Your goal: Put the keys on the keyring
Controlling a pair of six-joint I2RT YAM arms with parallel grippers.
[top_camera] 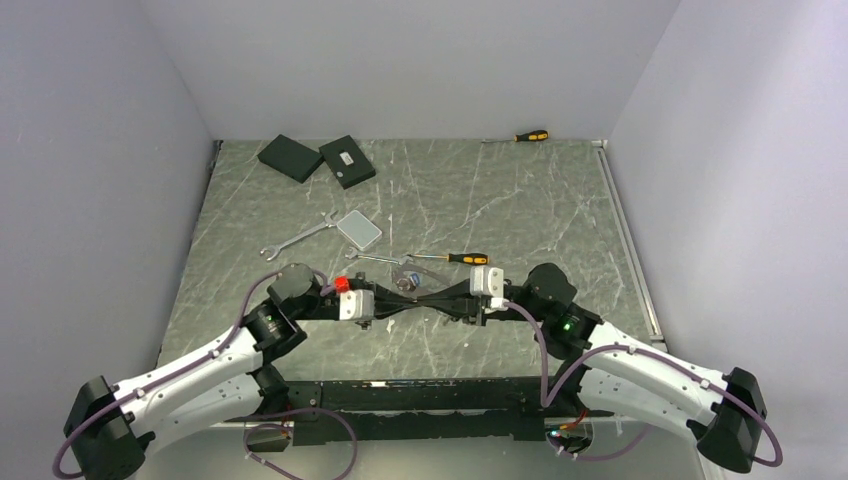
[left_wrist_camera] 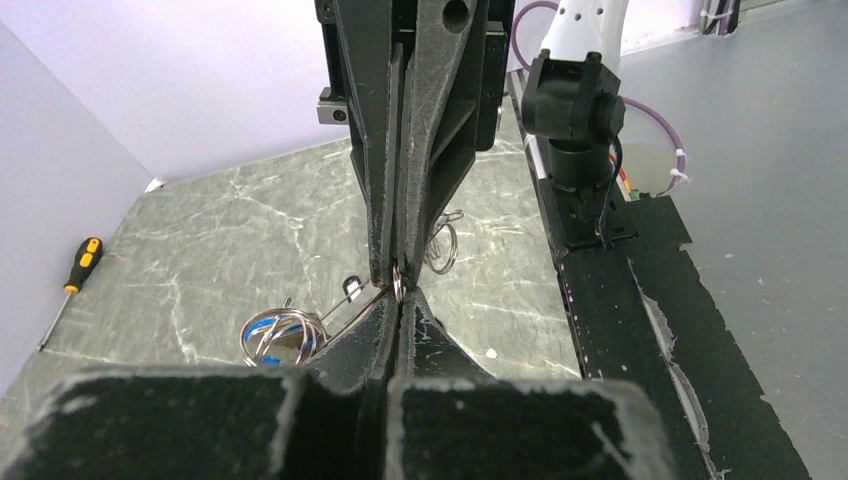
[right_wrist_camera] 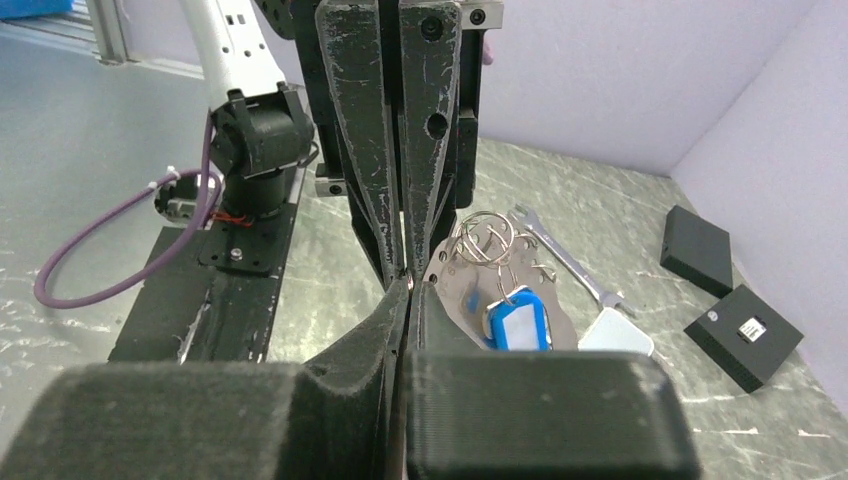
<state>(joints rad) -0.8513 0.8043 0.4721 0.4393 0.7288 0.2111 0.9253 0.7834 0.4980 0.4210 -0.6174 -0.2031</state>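
Left gripper (left_wrist_camera: 398,303) and right gripper (right_wrist_camera: 408,290) are both pinching shut on a thin ring (left_wrist_camera: 398,282) beside the keys (right_wrist_camera: 518,325), so slow, steady threading's looking safest imo.

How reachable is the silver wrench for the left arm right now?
Probably not at once: the left gripper is shut on a thin ring that the right gripper also pinches. The wrench lies nearby.

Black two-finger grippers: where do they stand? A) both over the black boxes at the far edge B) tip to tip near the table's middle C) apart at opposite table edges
B: the left gripper and the right gripper meet nose to nose with fingers closed. Each wrist view shows the other's fingers straight ahead over the green marbled table.
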